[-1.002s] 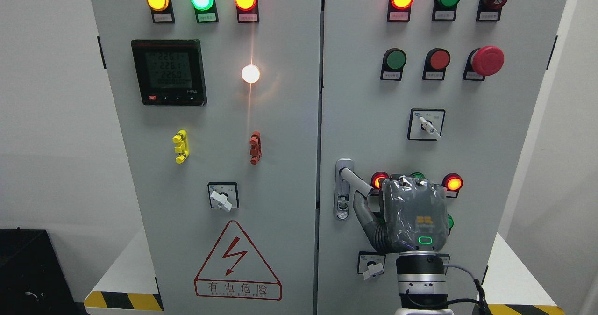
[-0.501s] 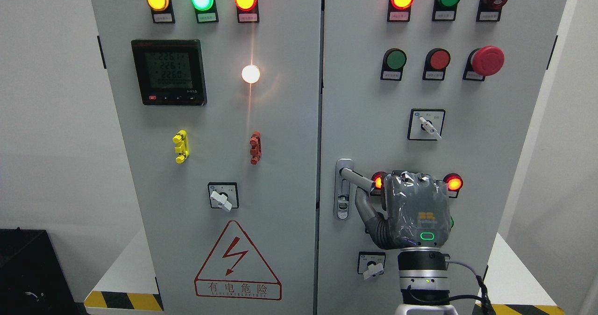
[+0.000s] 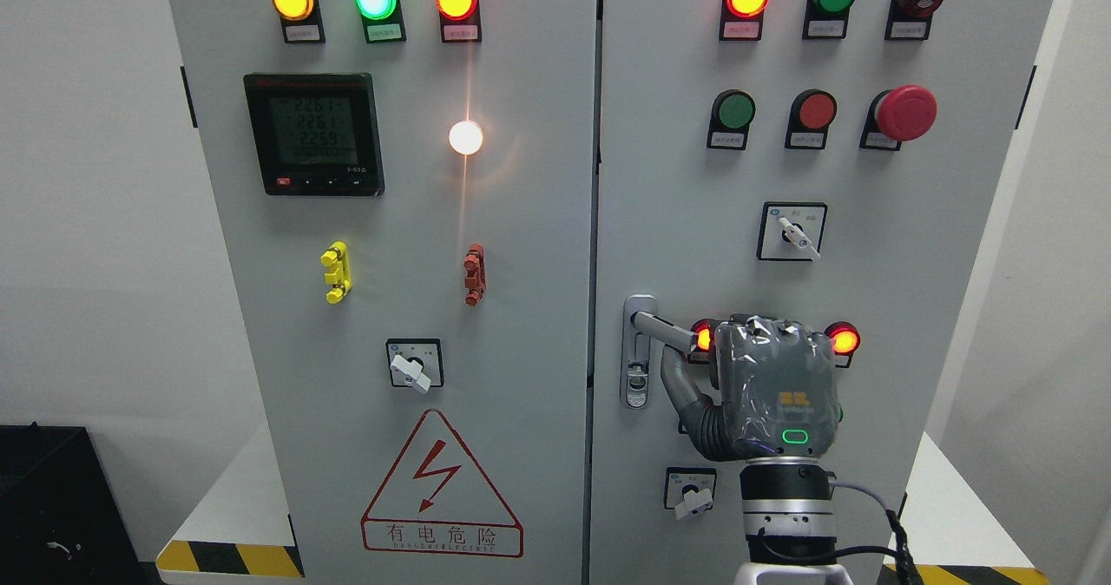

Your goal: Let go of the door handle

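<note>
Rising from the bottom edge right of the middle, the right hand [image 3: 775, 385] shows its grey back to the camera, a green light glowing near the wrist. Its thumb [image 3: 681, 385] reaches up and to the left, with its tip just under the door handle [image 3: 661, 329]. The other fingers are hidden behind the palm, so whether they clasp the handle or have let go cannot be told. The handle is a silver lever slanting down to the right from its plate [image 3: 639, 351] at the left edge of the right cabinet door [image 3: 677, 177], and its free end stops just short of the top left of the hand. Red indicator lamps [image 3: 843, 339] glow on either side of the knuckles. Below the hand sits a small rotary switch [image 3: 692, 491].
</note>
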Robot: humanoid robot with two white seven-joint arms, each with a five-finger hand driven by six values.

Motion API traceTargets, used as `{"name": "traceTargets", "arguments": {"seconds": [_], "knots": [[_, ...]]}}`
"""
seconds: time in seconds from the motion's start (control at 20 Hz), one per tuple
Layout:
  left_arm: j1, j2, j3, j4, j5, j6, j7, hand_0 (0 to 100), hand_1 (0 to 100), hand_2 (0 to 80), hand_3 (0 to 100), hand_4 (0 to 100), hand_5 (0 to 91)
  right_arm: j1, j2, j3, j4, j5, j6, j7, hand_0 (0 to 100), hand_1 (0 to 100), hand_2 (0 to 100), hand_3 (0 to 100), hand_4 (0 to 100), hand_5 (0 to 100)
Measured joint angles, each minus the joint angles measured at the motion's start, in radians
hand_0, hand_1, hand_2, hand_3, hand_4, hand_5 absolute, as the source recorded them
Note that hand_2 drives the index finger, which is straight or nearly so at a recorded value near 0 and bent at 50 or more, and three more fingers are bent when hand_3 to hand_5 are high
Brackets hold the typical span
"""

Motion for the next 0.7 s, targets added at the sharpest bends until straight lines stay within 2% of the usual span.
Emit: {"name": "traceTargets", "arguments": {"seconds": [0.7], "knots": [[0.000, 0.000, 0.000, 0.000, 0.000, 0.000, 0.000, 12, 56, 0.0, 0, 0, 0.0, 0.004, 0.000, 0.000, -0.009, -0.002, -0.003, -0.001, 53, 44, 100, 100, 100, 100]]}}
